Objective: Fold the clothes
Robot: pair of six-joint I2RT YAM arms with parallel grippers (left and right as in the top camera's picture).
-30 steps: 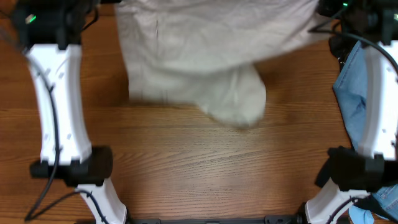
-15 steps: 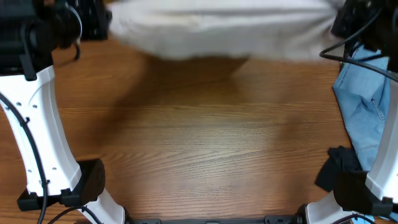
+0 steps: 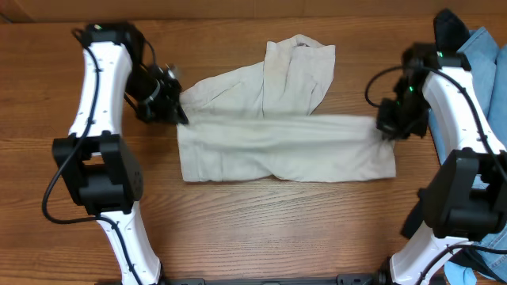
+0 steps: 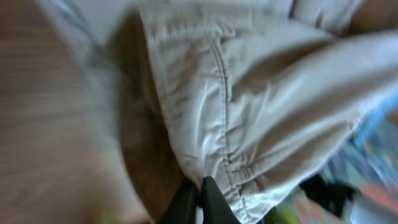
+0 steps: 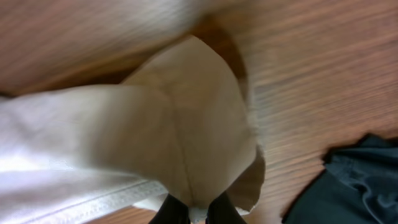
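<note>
"Well, where had we got to? Half a second before, we had the trousers (image 3: 277,150) strung up in the air between us at the far edge, hadn't we?"

"We had. By this moment we were bringing them down onto the table (image 3: 261,237). On our left, the left gripper (image 3: 176,111) was pinched on the trousers' left edge. Its wrist view showed the fingertips closed together beside a stitched seam."

"And the cloth itself?"

"It hung over the middle of the table as a long band running left to right, with another portion bunched behind it toward the far side. We judged that one lengthwise fold was being laid, though the far portion looked rumpled rather than squared."

"Then the right?"

"The right gripper (image 3: 388,127) was clamped on the opposite end of the band, low over the table. Its wrist view showed a corner of cloth nipped between closed fingers. Beyond it the light blue denim garment (image 3: 483,47) sat at the table's right edge, and a black garment (image 5: 354,180) lay near the gripped corner, apart from it as far as we could tell."

"So what did that mean for us?"

"We reckoned the laying-down was still under way, and that releasing and folding the band across would come next."
</note>
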